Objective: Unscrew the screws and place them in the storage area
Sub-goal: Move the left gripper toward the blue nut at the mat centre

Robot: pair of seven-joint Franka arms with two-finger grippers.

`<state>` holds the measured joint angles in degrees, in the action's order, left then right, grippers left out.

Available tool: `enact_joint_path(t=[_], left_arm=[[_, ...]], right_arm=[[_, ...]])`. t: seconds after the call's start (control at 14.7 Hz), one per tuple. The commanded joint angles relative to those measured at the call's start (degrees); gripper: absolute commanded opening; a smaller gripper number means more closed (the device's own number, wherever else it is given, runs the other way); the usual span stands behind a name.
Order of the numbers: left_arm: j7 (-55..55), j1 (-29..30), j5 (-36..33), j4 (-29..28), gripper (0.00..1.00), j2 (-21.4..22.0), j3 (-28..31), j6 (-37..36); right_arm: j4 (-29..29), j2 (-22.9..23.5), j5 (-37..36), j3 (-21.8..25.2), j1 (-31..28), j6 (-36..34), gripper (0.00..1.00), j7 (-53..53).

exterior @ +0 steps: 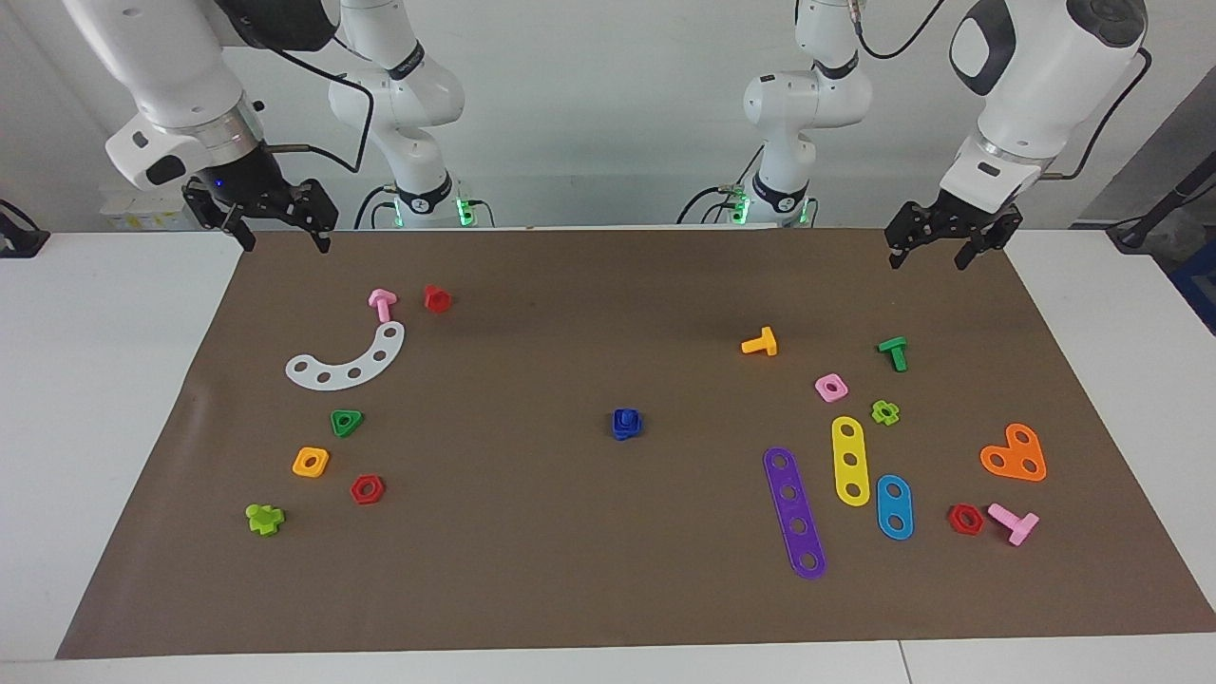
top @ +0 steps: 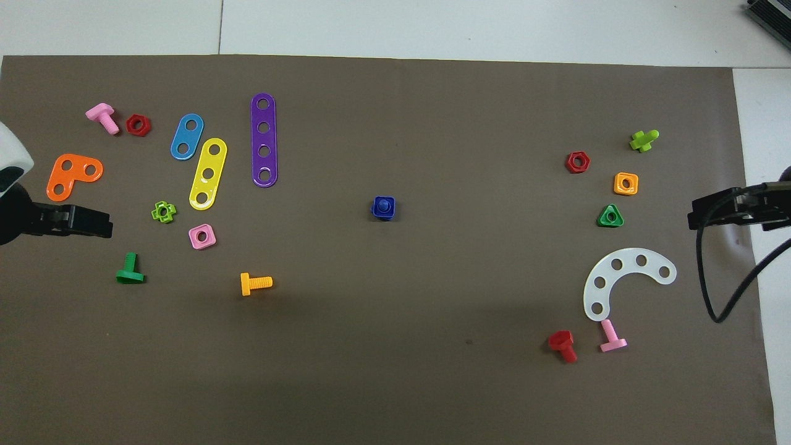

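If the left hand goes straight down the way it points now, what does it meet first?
Probably bare brown mat. The left hand hangs open near the mat's corner; the green bolt lies farther out, likely off its line, though depth is uncertain.

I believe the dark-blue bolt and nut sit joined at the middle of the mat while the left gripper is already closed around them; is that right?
Not quite: the facing view shows the left gripper raised over the mat's edge near its own base, holding nothing. The dark-blue bolt and nut do sit joined at the middle of the mat.
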<state>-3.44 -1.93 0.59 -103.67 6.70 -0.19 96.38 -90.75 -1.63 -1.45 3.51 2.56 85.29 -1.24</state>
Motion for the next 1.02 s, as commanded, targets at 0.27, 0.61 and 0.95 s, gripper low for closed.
enact_joint_path(t=[0.27,0.61,0.95], left_arm=[[-0.3,-1.0,-1.2,0.0,1.00,0.2,-0.2,0.4],[4.7,-5.3,1.6,-0.1,1.00,-0.8,-1.3,3.5],[16.0,-14.5,1.7,1.4,1.00,-8.7,-1.3,10.3]], right_arm=[[-0.4,-0.7,0.8,-0.2,-0.4,-0.6,1.00,0.2],[-0.4,-0.7,0.8,-0.1,-0.4,-0.6,1.00,0.2],[-0.4,-0.7,0.8,-0.2,-0.4,-0.6,1.00,0.2]])
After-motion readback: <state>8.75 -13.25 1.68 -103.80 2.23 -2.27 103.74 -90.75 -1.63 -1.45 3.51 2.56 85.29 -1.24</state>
